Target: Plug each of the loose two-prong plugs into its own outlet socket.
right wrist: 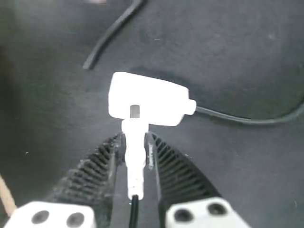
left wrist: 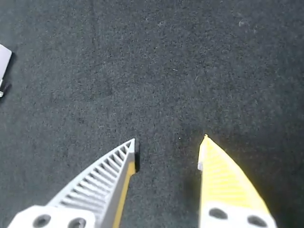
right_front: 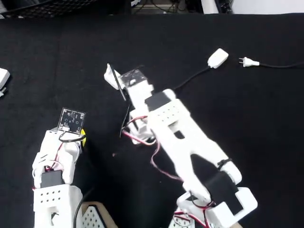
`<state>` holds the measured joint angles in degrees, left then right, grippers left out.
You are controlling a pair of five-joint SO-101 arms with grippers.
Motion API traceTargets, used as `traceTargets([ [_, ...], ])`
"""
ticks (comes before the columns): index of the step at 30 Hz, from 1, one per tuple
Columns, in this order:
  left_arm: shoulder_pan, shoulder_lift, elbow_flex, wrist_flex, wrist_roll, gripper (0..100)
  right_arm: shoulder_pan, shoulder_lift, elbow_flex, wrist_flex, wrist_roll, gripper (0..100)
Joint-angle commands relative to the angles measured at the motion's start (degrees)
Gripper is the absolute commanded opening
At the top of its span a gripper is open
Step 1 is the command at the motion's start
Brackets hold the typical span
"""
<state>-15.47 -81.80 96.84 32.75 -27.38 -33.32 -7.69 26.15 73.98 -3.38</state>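
Observation:
My right gripper (right wrist: 135,142) is shut on a small white two-prong plug (right wrist: 135,154), with its black cord trailing back between the fingers. The plug's front end meets a white outlet socket (right wrist: 147,99) on the black cloth, and its prongs are hidden. In the high view this socket (right_front: 112,75) lies just beyond the right gripper (right_front: 124,81). A second white socket (right_front: 218,58) and a loose white plug (right_front: 248,61) lie at the far right. My left gripper (left wrist: 168,140) hangs open over bare cloth, holding nothing.
A black cable (right_front: 190,78) runs from the second socket toward the right arm. The loose plug's cord (right_front: 280,65) leads off the right edge. Another white object (right_front: 3,78) sits at the table's left edge; it also shows as a white object (left wrist: 4,61) in the left wrist view.

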Motion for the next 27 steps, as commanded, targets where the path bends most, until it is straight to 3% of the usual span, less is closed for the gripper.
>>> traceTargets([
  [1, 0.6, 0.2, 1.0, -1.2, -0.4, 22, -3.6, -1.5, 0.0, -2.2, -0.4, 1.5],
  [6, 0.6, 0.2, 1.0, -1.2, -0.4, 22, -3.8, -1.5, 4.1, -6.1, -2.4, 1.5],
  [15, 1.1, 0.2, 1.0, -1.2, -0.5, 22, 0.4, -1.5, 4.5, -6.1, -2.4, 1.5],
  [27, 1.1, 0.2, 1.0, -1.2, -0.5, 22, 0.4, -1.2, 2.4, -4.7, -2.4, 1.4],
])
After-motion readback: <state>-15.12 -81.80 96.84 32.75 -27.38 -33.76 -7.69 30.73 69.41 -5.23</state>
